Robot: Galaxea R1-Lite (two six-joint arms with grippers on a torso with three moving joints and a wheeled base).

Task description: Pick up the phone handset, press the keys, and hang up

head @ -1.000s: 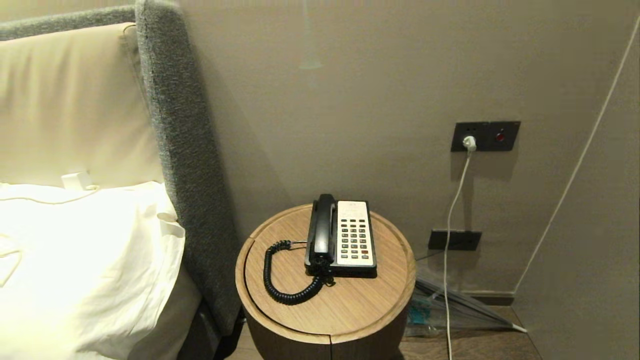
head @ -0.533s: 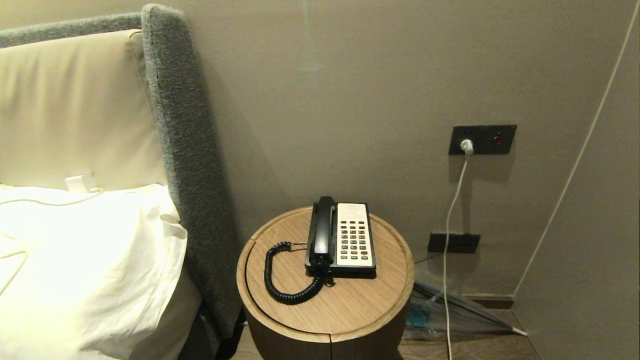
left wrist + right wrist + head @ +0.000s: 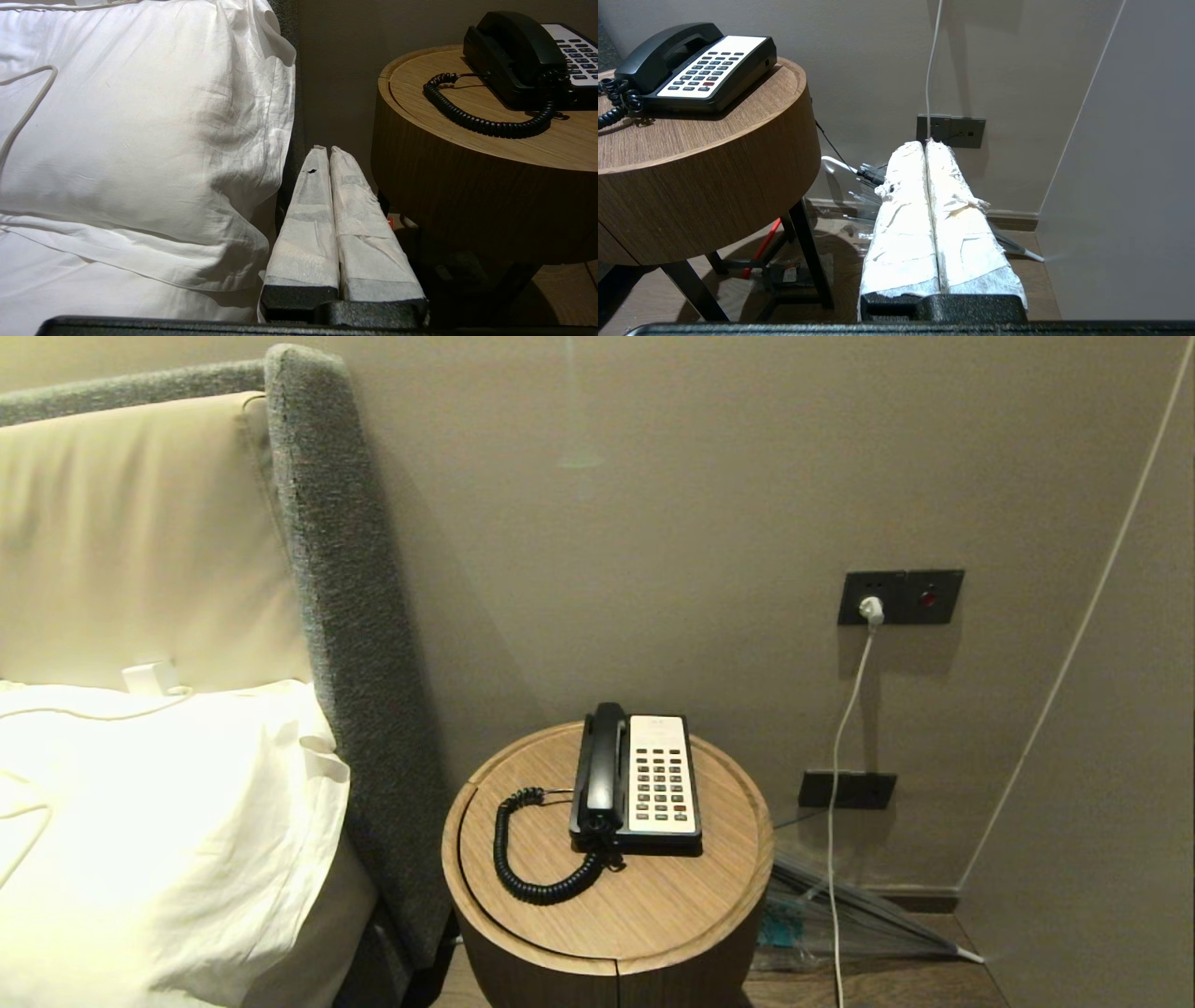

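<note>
The black phone handset (image 3: 603, 770) rests in its cradle on the left side of the phone base, on a round wooden bedside table (image 3: 653, 915). Its coiled black cord (image 3: 523, 859) loops over the tabletop to the left. The keys (image 3: 661, 780), dark grey with one red, sit in the white faceplate to the right of the handset. Neither arm shows in the head view. My left gripper (image 3: 325, 150) is shut and empty, low between the pillow and the table, with the handset (image 3: 518, 46) up to its right. My right gripper (image 3: 926, 143) is shut and empty, below the table's right side, the keys (image 3: 703, 74) above on its left.
A bed with a white pillow (image 3: 159, 821) and a grey padded headboard (image 3: 345, 616) stands left of the table. On the wall to the right, a white cable (image 3: 840, 747) hangs from a dark socket plate (image 3: 901, 596). A folded clear umbrella (image 3: 840, 919) lies on the floor.
The whole head view shifted slightly down and right early in the second, then held still. The phone and both grippers have not moved.
</note>
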